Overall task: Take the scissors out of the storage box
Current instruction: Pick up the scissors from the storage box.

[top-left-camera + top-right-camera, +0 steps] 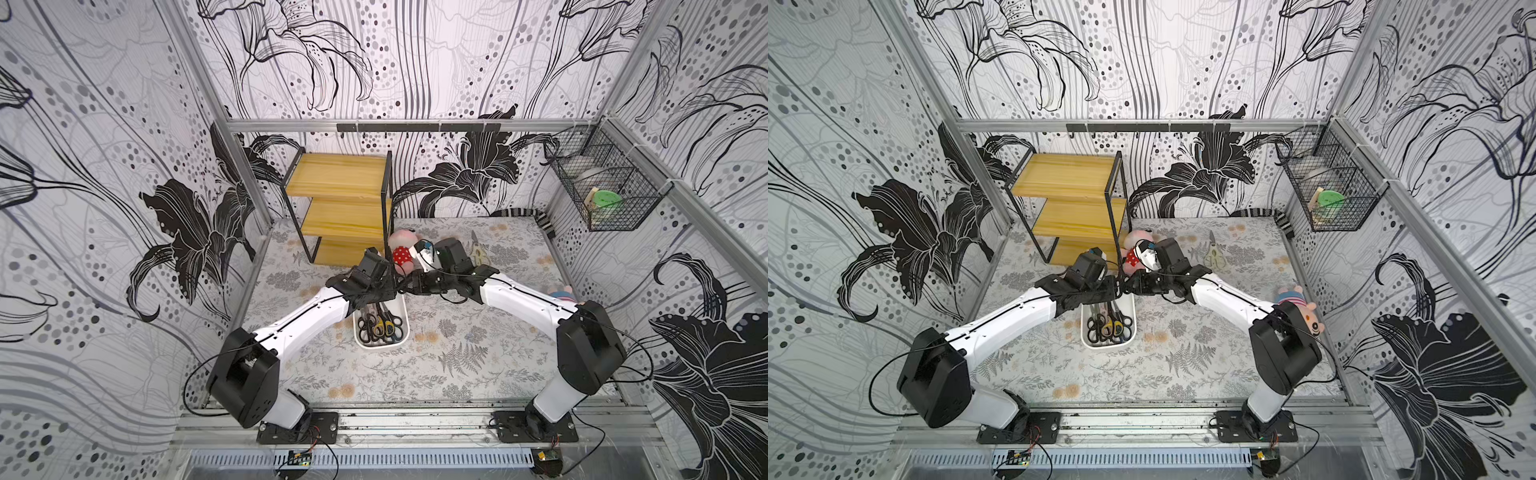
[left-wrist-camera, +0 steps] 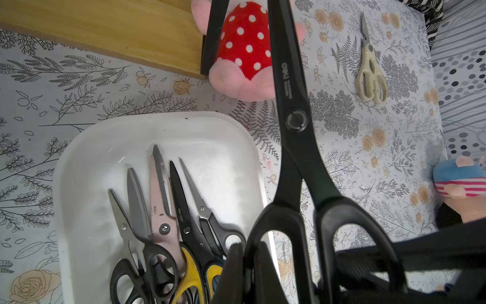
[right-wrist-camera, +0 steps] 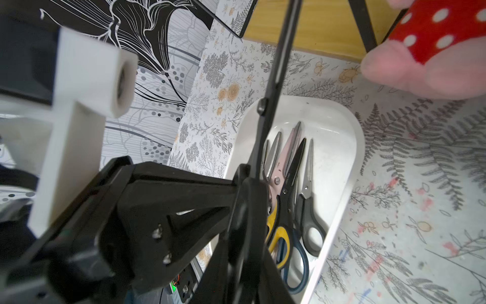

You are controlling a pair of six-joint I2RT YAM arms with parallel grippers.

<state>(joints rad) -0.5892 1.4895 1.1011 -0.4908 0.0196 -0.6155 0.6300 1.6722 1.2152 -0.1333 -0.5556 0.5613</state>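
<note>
The white storage box lies mid-table with several scissors in it, handles black, yellow-black, blue and pink. Above its far end hangs a black pair of scissors, blades pointing to the shelf. My left gripper is shut on one handle loop. My right gripper meets it from the other side, its fingers closing on the pair's other handle. A cream pair lies on the table at the back right.
A wooden shelf stands at the back left, with a pink plush in a red dotted dress beside it, just beyond the grippers. A blue plush lies by the right wall. A wire basket hangs there.
</note>
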